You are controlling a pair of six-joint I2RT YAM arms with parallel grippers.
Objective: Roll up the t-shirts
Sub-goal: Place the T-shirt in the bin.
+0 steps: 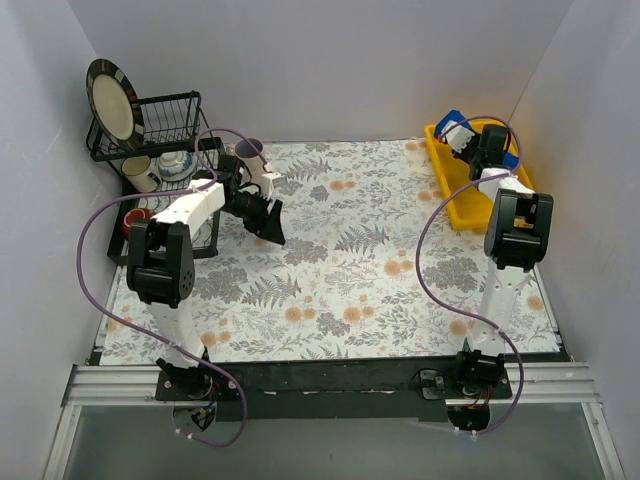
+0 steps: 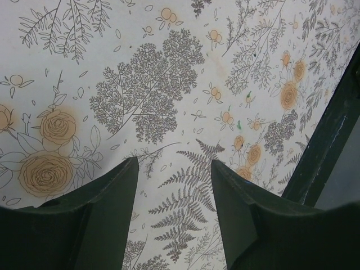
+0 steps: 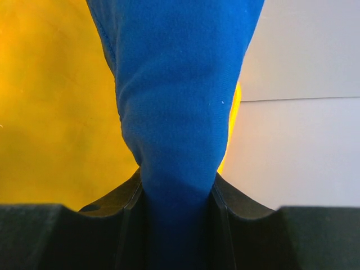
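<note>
White walls box in your floral-printed surface (image 1: 350, 290) on three sides.

Your right gripper (image 1: 463, 140) is at the far right corner, and its wrist view shows it (image 3: 177, 180) pinching a bunched fold of the royal-blue t-shirt (image 3: 177, 84). The cloth fills the gap between the two dark fingers (image 3: 126, 197) and rises away from them in a smooth column. Behind the fabric on one side you see the floor of the yellow bin (image 3: 56, 101), and on the other side plain white wall. From above, two small pieces of the t-shirt (image 1: 450, 120) show, at the far end of the yellow bin (image 1: 455, 200), on either side of the gripper. No lettering or graphic is visible in any view. The bin lies along the right edge of the surface.

Your left gripper (image 1: 270, 225) hangs over the far left part of the surface with its fingers (image 2: 107, 208) spread apart and nothing between them (image 2: 174, 163). Below them there is only the fern and rose print (image 2: 152, 90), with a dark strip (image 2: 332, 129) crossing the right side of that wrist view.

Left of that arm stands a black wire dish rack (image 1: 170, 115). It holds an upright plate (image 1: 110, 100), a patterned bowl (image 1: 178, 163) and a cream mug (image 1: 140, 172). Another mug (image 1: 248, 150) sits just behind the left arm.
</note>
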